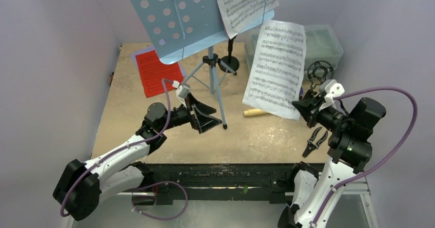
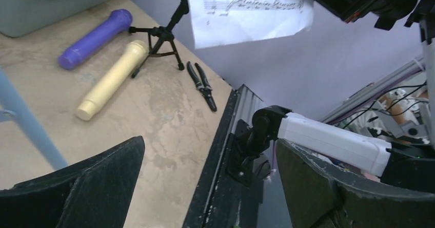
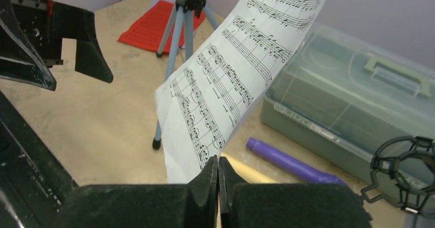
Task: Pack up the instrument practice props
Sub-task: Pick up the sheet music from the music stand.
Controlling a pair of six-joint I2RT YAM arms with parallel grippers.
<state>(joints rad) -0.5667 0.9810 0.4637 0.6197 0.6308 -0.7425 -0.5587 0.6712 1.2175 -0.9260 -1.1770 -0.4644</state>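
My right gripper is shut on the bottom edge of a printed sheet of music, holding it upright above the table. A second sheet rests on the light-blue perforated music rest, which stands on tripod legs. The red folder lies flat at the back left. The purple microphone and cream microphone lie side by side on the table. My left gripper is open and empty beside a tripod leg.
A translucent grey-green box with a handle stands at the back right. Black pliers lie near the right arm. One black mic holder stands behind the tripod, and a ring-shaped one by the box.
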